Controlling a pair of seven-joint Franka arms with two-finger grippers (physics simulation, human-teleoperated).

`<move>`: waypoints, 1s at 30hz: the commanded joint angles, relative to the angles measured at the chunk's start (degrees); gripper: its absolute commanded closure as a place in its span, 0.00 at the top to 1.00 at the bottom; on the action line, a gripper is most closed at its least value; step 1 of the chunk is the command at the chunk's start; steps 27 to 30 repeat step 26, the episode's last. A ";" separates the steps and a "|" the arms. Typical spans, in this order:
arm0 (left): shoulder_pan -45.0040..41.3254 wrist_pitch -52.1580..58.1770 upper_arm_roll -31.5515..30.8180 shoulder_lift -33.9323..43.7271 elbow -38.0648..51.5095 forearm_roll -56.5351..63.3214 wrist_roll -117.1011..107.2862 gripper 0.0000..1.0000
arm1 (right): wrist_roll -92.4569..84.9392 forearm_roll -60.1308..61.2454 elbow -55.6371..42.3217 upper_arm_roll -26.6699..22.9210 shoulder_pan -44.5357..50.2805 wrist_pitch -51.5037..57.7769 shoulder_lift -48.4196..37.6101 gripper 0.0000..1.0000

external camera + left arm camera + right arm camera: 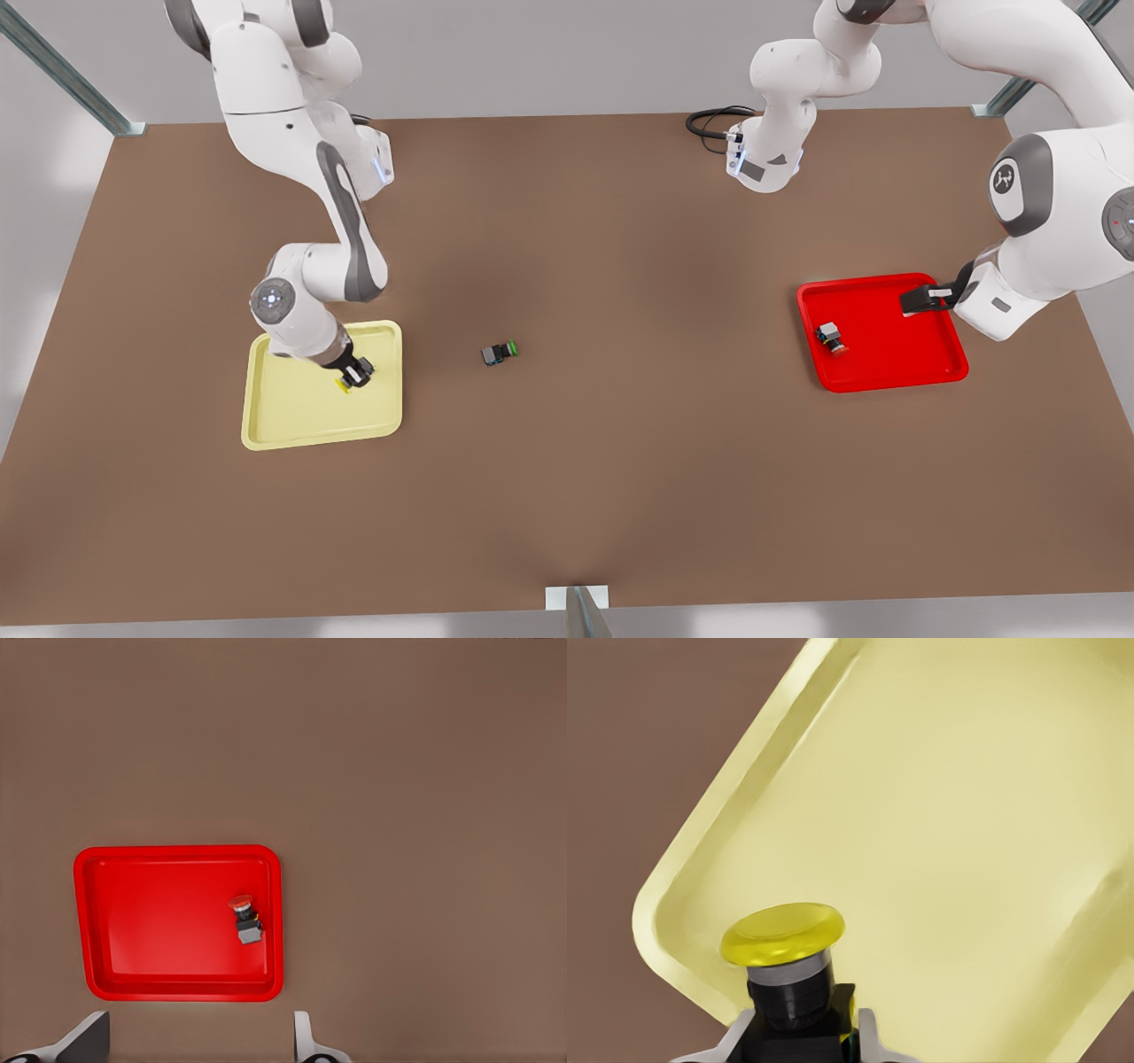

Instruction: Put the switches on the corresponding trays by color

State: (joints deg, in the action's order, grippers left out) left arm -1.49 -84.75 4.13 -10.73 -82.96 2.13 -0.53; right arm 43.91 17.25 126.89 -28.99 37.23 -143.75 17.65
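Front view, left to right: your right gripper (357,373) sits low over the pale yellow tray (292,424), in its right half toward the back rim, fingers clamped on the dark body of the yellow switch (343,385). The right wrist view confirms it: the yellow switch (784,966) is pinched between the two fingers (866,1038), its cap sticking out past the tips over the yellow tray's (948,815) floor near a rounded corner. You can't tell from these views whether the switch touches the tray floor. Next, the green switch (500,353) lies on its side on the brown table (620,478), roughly mid-table, between both trays and well apart from each, cap pointing to the front view's right. Then the bright red tray (895,359) on the right, with the red switch (831,338) lying inside near its left rim. In the left wrist view the red switch (245,920) rests near one side wall of the red tray (97,921). Your left gripper (921,299) hangs above the tray's back right part, fingers (304,1038) spread apart and holding nothing, clear of the red switch.
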 commanded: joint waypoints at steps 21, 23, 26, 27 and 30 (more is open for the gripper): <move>-0.35 -0.77 0.00 -0.08 -0.01 -0.02 0.26 1.00 | -37.14 -22.97 -41.20 30.66 -30.98 55.07 -13.43 1.00; -0.44 -0.77 -0.09 -0.44 -0.01 -0.20 0.35 1.00 | -36.96 -22.97 -40.94 31.10 -31.43 56.74 -14.40 1.00; -0.53 -0.59 -0.17 -0.35 -0.01 -0.38 0.44 1.00 | -36.79 -23.05 -40.85 31.10 -31.25 57.26 -14.31 1.00; -0.53 -0.59 -0.17 -0.35 -0.01 -0.38 0.44 1.00 | -36.79 -23.05 -40.85 31.10 -31.25 57.26 -14.31 1.00; -0.53 -0.59 -0.17 -0.35 -0.01 -0.38 0.44 1.00 | -36.79 -23.05 -40.85 31.10 -31.25 57.26 -14.31 1.00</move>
